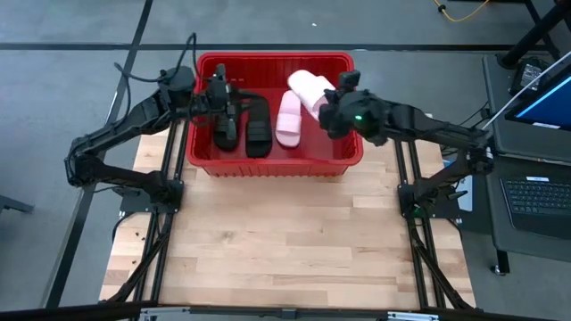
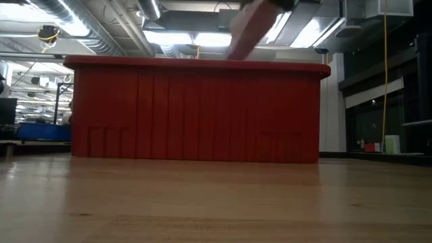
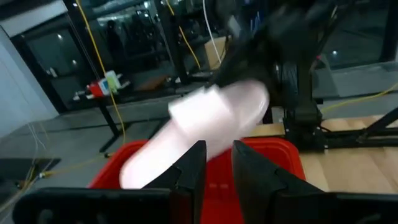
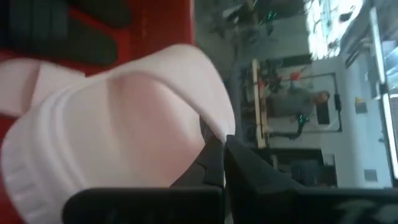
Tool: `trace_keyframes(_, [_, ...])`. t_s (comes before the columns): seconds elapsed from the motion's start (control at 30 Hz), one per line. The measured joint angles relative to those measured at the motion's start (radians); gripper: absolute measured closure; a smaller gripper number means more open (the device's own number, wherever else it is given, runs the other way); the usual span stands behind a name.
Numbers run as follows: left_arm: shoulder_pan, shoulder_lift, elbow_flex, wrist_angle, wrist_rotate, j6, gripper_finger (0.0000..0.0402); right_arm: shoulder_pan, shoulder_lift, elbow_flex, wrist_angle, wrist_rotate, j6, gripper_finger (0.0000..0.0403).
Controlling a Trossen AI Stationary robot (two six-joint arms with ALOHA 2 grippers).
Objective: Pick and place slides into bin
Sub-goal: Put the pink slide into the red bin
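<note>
3 slides (image 1: 257,127) in bin (image 1: 268,166); 4th (image 1: 310,89) above.

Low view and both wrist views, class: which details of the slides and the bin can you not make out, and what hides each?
- Low view: the bin wall hides everything inside; only the held pink slide shows, blurred.
- Right wrist view: that slide hides the right gripper fingers' contact.
- Left wrist view: left gripper, bin floor cut off.

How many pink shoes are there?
2. One pink slide lies inside the red bin, beside the two black slides. The other pink slide is held by the right gripper above the bin. None seems hidden.
</note>
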Motion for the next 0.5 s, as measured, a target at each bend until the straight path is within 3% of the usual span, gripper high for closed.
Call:
trace_keyframes(0.33, [0.0,-0.019,0.0,-0.004,0.0,0.016,0.0333,-0.142,0.191,0.061,-0.022,0.014,0.001,0.0401])
trace_keyframes(0.5, [0.0,-0.019,-0.001,-0.02,0.0,0.027,0.0334,-0.188,0.282,0.182,-0.177,0.02,0.079,0.0401])
